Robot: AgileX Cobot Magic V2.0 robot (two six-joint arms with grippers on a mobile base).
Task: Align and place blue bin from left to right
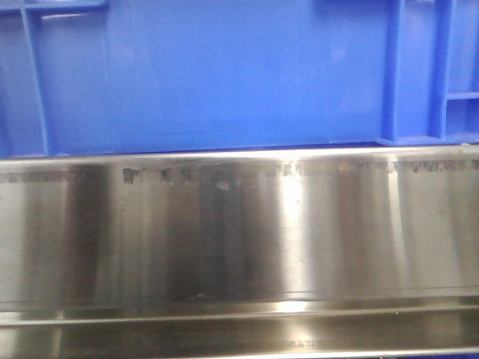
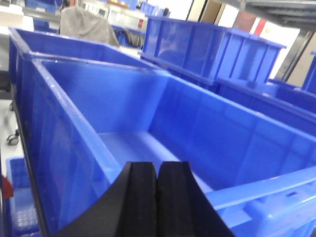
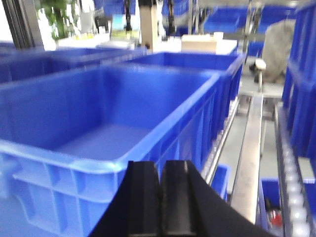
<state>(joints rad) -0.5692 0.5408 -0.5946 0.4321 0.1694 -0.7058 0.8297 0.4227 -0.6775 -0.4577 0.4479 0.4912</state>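
Blue bin (image 1: 224,75), no legible writing.

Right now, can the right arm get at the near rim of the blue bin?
Probably yes. The right gripper, fingers pressed together, sits just in front of the blue bin, and nothing lies between it and the near rim.

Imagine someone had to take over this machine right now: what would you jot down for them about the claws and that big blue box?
Left gripper: shut, empty, hovering over the blue bin's open inside.
Right gripper: shut, empty, above the bin's near rim.
The bin fills the front view, sitting on the steel ledge; more blue crates stand beside and behind.
Done: cannot tell whether the bin is aligned.
Left: neither arm holds it; alignment and placing remain to confirm.
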